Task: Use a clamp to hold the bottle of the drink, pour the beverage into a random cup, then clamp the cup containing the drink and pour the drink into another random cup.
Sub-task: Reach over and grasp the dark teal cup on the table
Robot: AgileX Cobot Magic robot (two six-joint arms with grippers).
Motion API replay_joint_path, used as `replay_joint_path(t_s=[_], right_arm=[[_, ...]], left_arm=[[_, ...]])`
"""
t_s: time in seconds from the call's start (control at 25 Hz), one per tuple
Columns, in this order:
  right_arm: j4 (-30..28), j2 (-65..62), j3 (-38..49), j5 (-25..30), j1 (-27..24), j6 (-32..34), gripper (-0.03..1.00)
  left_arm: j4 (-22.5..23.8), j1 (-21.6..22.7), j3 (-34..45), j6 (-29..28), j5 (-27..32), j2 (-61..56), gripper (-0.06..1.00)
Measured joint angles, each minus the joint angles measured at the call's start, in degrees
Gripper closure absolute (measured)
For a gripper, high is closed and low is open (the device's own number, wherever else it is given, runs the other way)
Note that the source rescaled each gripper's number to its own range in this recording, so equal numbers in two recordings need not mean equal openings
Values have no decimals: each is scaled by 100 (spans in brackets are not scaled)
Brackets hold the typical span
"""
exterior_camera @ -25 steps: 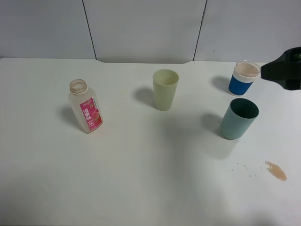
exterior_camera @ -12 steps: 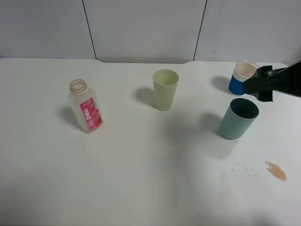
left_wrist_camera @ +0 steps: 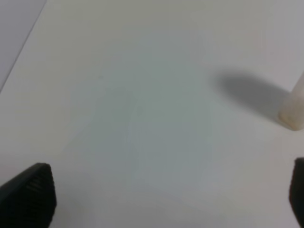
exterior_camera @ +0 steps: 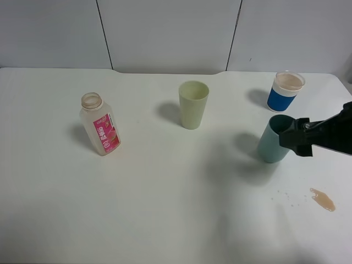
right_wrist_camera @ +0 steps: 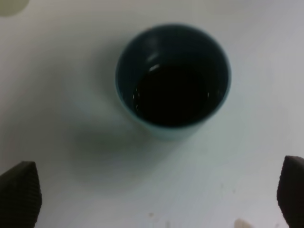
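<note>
The clear drink bottle (exterior_camera: 100, 124) with a pink label stands uncapped at the left of the table; its base edge (left_wrist_camera: 294, 111) shows in the left wrist view. A pale green cup (exterior_camera: 193, 104) stands mid-table. At the back right, a blue-and-white cup (exterior_camera: 286, 91) holds pinkish drink. In front of it is a teal cup (exterior_camera: 273, 142), whose dark inside (right_wrist_camera: 173, 80) looks wet. My right gripper (exterior_camera: 292, 137) hangs open over the teal cup's right side, its fingertips (right_wrist_camera: 19, 194) wide apart. My left gripper (left_wrist_camera: 164, 194) is open over bare table.
A small pinkish spill (exterior_camera: 323, 199) with droplets lies on the white table (exterior_camera: 165, 192) in front and to the right of the teal cup. A grey panelled wall runs behind the table's far edge.
My right gripper has swung from beside the blue-and-white cup forward to the teal cup. The bottle and all three cups have not moved.
</note>
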Motion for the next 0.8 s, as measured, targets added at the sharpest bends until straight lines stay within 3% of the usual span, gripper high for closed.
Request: replay_joint_path(t_s=[0.36, 0.8], right_arm=[[367, 106, 710, -538, 0, 43, -3], [298, 860, 1095, -1766, 0, 84, -3]], left_arm=[[0, 0, 0, 0, 0, 0, -6], [0, 0, 0, 0, 0, 0, -6]])
